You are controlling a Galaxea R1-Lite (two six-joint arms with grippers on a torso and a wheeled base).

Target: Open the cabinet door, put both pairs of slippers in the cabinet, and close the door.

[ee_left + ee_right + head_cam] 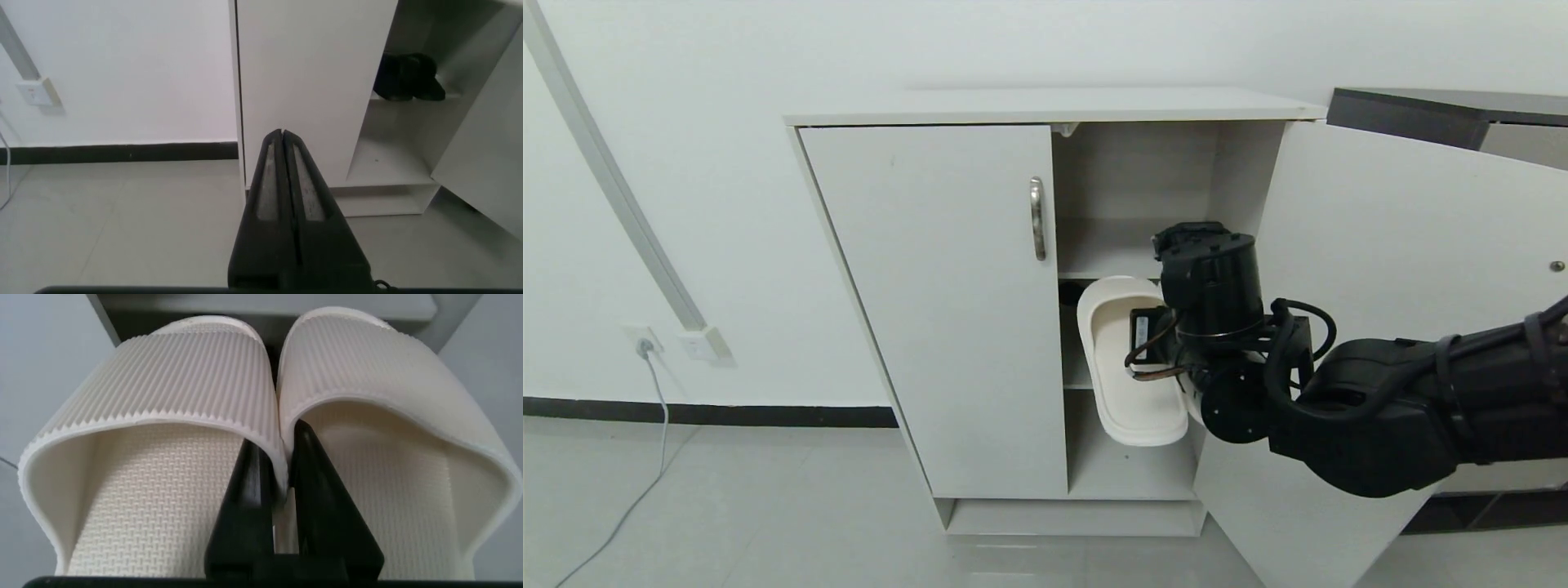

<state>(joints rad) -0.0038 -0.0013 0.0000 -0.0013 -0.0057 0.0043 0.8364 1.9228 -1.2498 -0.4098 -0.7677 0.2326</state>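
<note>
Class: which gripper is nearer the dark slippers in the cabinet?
Right. The right gripper, holding white slippers, is just before the dark slippers; the left gripper is back over the floor.

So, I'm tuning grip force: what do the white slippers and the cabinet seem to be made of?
The white slippers: likely soft foam or rubber, matte, with ribbed straps and a textured footbed. The cabinet: probably laminated board, smooth white matte panels; its door handle looks like shiny metal.
</note>
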